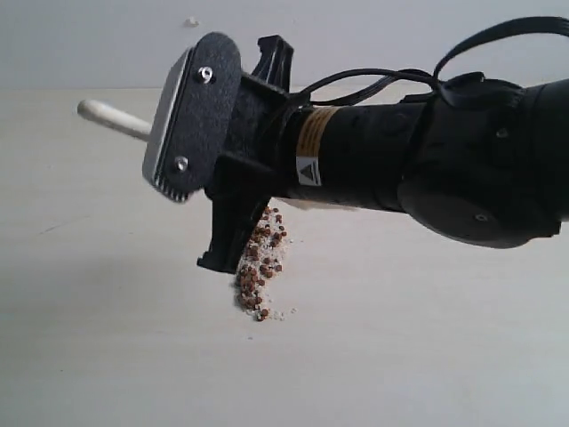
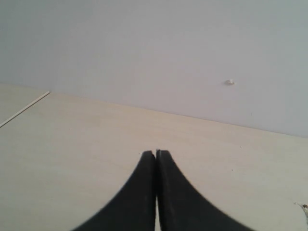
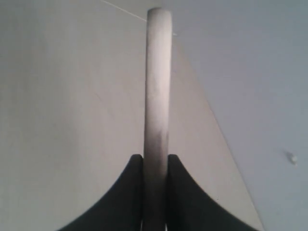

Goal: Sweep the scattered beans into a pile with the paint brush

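The beans lie gathered in a narrow pile (image 1: 258,271) of reddish-brown grains and whitish crumbs on the pale table, lower than my raised right gripper (image 1: 240,160). That gripper is shut on the paint brush: its pale wooden handle (image 3: 158,72) runs out between the fingertips of my right gripper (image 3: 155,156). In the exterior view the handle end (image 1: 107,116) sticks out to the left. The bristles and ferrule are hidden behind the arm. My left gripper (image 2: 156,152) is shut with nothing in it, above bare table, and is out of the exterior view.
The right arm (image 1: 427,160) with its black cables fills the upper right of the exterior view and hides the table behind it. A grey wall (image 1: 356,36) with a small white speck (image 1: 190,21) rises behind the table's far edge.
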Available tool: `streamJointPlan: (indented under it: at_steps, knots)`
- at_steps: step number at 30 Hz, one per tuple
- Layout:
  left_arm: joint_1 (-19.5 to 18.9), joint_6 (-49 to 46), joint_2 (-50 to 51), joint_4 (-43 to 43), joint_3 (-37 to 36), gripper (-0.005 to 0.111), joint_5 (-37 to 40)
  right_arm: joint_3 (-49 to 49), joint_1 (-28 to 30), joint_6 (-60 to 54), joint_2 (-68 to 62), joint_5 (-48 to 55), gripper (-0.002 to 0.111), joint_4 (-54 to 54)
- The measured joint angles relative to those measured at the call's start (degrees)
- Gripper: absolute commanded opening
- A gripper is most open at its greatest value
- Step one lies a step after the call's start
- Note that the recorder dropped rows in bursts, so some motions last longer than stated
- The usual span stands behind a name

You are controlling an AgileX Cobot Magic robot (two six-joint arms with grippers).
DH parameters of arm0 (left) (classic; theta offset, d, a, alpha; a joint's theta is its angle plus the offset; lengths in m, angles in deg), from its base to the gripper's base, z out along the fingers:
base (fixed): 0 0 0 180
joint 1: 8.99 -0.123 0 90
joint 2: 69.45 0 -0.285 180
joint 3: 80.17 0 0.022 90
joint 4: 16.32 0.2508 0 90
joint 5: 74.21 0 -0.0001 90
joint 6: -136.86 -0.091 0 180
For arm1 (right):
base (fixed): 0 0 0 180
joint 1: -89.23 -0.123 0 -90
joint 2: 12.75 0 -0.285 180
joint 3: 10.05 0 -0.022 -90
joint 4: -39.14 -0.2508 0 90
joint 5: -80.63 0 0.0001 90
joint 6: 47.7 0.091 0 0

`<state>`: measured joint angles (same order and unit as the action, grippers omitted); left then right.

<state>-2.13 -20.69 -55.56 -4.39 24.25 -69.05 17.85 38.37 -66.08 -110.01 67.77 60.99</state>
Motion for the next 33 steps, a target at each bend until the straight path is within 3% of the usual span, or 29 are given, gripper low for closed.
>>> streamJointPlan:
  at_steps: [5, 9, 11, 13, 18, 23, 33]
  knots:
    - [0.0, 0.0, 0.0, 0.0, 0.0, 0.0, 0.0, 0.0, 0.0, 21.68, 0.0, -2.37, 0.0, 28.46]
    - [0.0, 0.0, 0.0, 0.0, 0.0, 0.0, 0.0, -0.53, 3.33, 30.37, 0.0, -9.98, 0.0, 43.61]
    - [0.0, 0.0, 0.0, 0.0, 0.0, 0.0, 0.0, -0.87, 6.33, 32.6, 0.0, -14.8, 0.0, 44.18]
    - [0.0, 0.0, 0.0, 0.0, 0.0, 0.0, 0.0, -1.09, 14.33, 38.69, 0.0, -30.8, 0.0, 44.54]
    - [0.0, 0.0, 0.0, 0.0, 0.0, 0.0, 0.0, -1.22, 23.15, 52.98, -1.25, -52.69, 0.0, 44.91]
    - [0.0, 0.0, 0.0, 0.0, 0.0, 0.0, 0.0, -0.23, 23.86, 65.73, -7.41, -55.99, 0.0, 51.98]
    - [0.0, 0.0, 0.0, 0.0, 0.0, 0.0, 0.0, 5.43, 23.04, 57.97, -19.74, -56.29, 0.0, 50.19]
